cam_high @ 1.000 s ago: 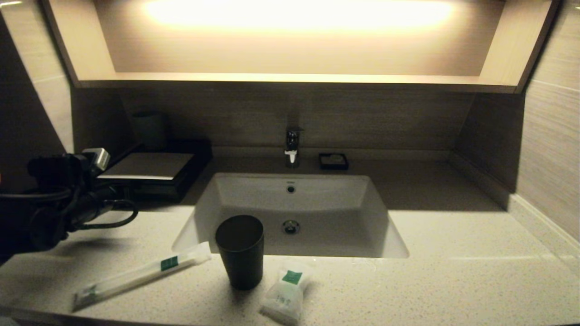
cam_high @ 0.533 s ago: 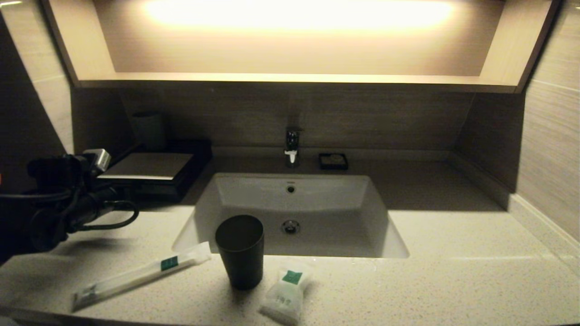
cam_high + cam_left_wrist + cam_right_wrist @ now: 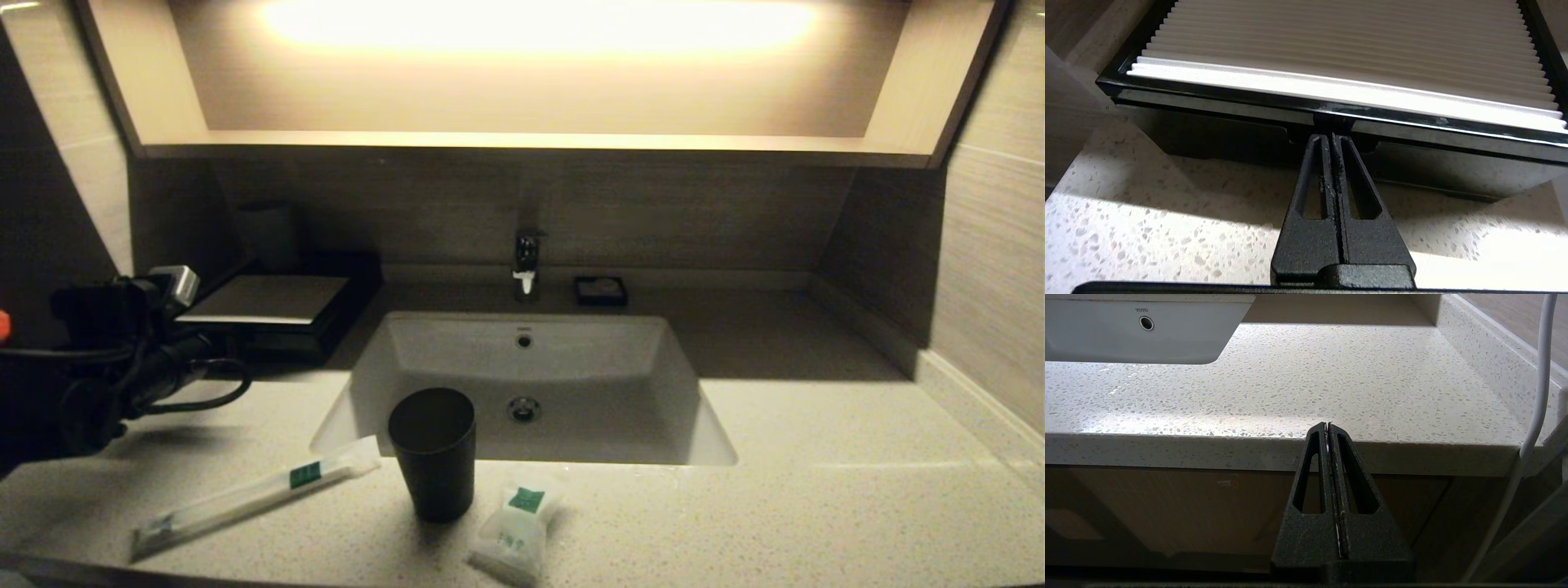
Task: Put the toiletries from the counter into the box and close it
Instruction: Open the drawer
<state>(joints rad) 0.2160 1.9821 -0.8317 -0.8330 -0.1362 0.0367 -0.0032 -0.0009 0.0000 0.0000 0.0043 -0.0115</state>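
Head view: far left on pale speckled stone counter, low black box, light, slick packets near; left wrist: left gripper pressed together at the black box's front edge; right wrist: right gripper closed, parked below counter edge.

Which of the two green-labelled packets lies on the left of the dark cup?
The long stick-shaped packet lies left of the dark cup, slanting across the counter. The small pillow-like pouch sits on the cup's other side, near the front edge.

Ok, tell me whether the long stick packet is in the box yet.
No, the long stick packet lies on the counter, left of the dark cup, far from the box.
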